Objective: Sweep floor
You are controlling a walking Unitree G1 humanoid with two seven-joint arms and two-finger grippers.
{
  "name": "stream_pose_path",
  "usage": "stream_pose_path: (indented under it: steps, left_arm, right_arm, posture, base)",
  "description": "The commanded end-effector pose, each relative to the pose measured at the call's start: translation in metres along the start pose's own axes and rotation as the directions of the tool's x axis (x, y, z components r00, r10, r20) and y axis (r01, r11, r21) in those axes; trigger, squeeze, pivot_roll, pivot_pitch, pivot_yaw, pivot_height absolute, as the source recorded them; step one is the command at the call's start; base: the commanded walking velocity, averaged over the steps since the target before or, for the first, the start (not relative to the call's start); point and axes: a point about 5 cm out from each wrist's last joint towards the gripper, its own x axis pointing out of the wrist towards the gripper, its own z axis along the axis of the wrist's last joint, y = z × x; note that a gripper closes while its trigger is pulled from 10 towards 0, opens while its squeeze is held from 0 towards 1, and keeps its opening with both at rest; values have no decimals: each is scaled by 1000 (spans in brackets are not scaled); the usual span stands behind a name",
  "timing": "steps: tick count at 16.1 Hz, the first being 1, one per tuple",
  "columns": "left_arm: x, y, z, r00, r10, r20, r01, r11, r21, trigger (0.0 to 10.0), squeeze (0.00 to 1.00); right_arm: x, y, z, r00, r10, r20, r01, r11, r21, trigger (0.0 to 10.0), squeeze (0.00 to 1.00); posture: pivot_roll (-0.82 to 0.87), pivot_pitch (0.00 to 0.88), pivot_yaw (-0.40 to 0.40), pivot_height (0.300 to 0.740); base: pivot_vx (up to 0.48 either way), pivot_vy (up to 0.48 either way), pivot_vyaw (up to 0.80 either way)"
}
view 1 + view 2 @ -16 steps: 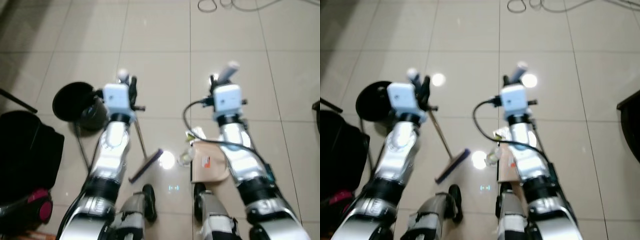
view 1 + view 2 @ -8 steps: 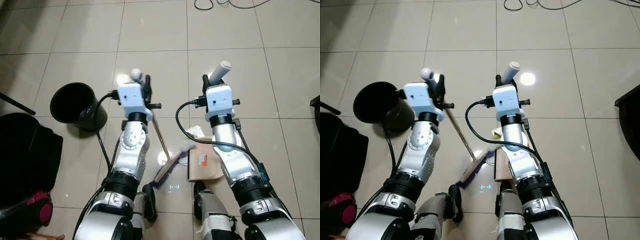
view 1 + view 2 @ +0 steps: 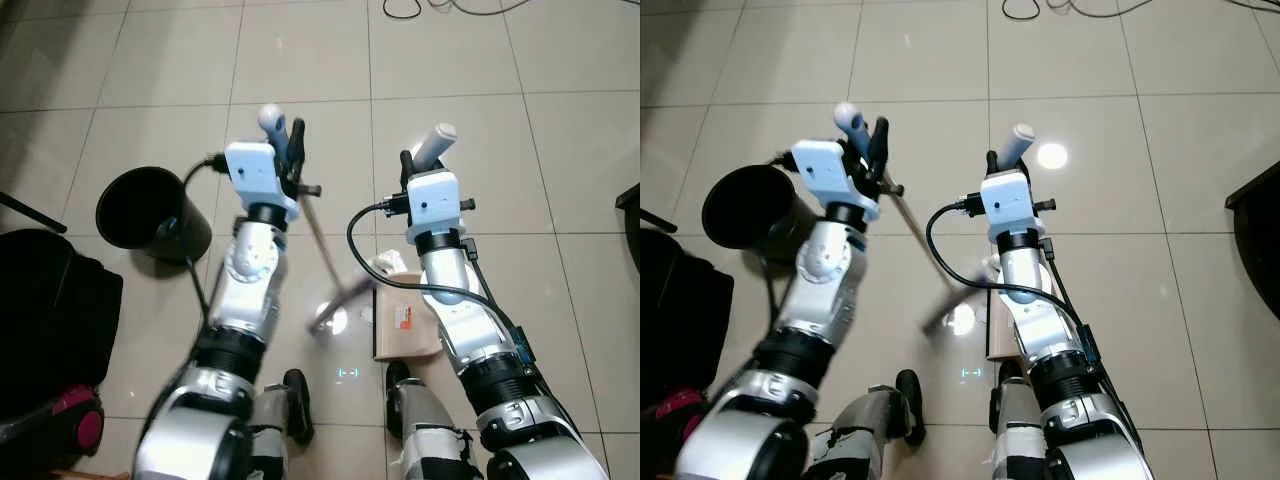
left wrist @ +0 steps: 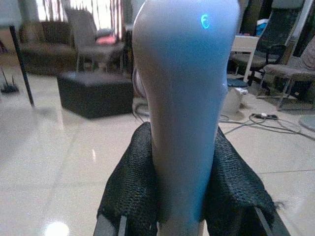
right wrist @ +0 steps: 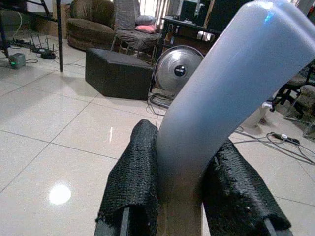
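Observation:
My left gripper [image 3: 284,140] is shut on the blue-grey top of a broom handle [image 4: 182,73], its black pads [image 4: 130,182] pressed on both sides. The thin shaft [image 3: 318,232] slants down to the blurred broom head [image 3: 338,302] on the tile floor. My right gripper [image 3: 424,158] is shut on the pale grey handle [image 5: 231,73] of a tan dustpan [image 3: 395,340], which lies flat on the floor under my right arm. A crumpled white scrap [image 3: 385,265] lies at the pan's far edge, just right of the broom head.
A black bin [image 3: 150,208] stands upright on the floor to my left. A black bag [image 3: 50,310] with a pink item [image 3: 82,428] sits at the lower left. Cables [image 3: 440,6] run across the far tiles. A dark furniture edge [image 3: 632,205] shows at the right.
The broom head has swung right across the floor, from near my left foot up to the dustpan's edge. My left arm has lifted and reached further forward. The right arm and dustpan held still.

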Motion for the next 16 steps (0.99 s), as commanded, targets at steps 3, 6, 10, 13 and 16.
stream_pose_path:
  steps: [3,6,10,13,16]
  left_arm:
    - [12,21,17,995,34,90,-39,998,53,10000,0]
    - [20,21,16,996,35,78,-40,997,60,10000,0]
    - [23,14,-2,993,121,-13,-118,985,122,10000,0]
    - [17,18,-6,992,128,-14,-125,984,123,10000,0]
    - [12,39,-4,985,170,7,-168,969,178,10000,0]
  right_arm:
    - [-8,5,-2,1000,13,-5,-13,1000,16,10000,0]
    - [-10,4,-3,1000,11,-10,-10,1000,18,10000,0]
    - [-11,0,2,1000,-18,0,18,999,35,10000,0]
    - [-10,-9,18,997,-69,32,64,989,131,10000,0]
    - [-3,-17,25,993,-104,47,92,973,209,10000,0]
  posture:
    - [7,389,114,740]
    - [4,397,115,740]
    - [-17,383,107,740]
    - [-26,359,97,740]
    - [-23,333,89,740]
  base:
    - [0,0,0]
    - [0,0,0]
    - [0,0,0]
    - [0,0,0]
    - [0,0,0]
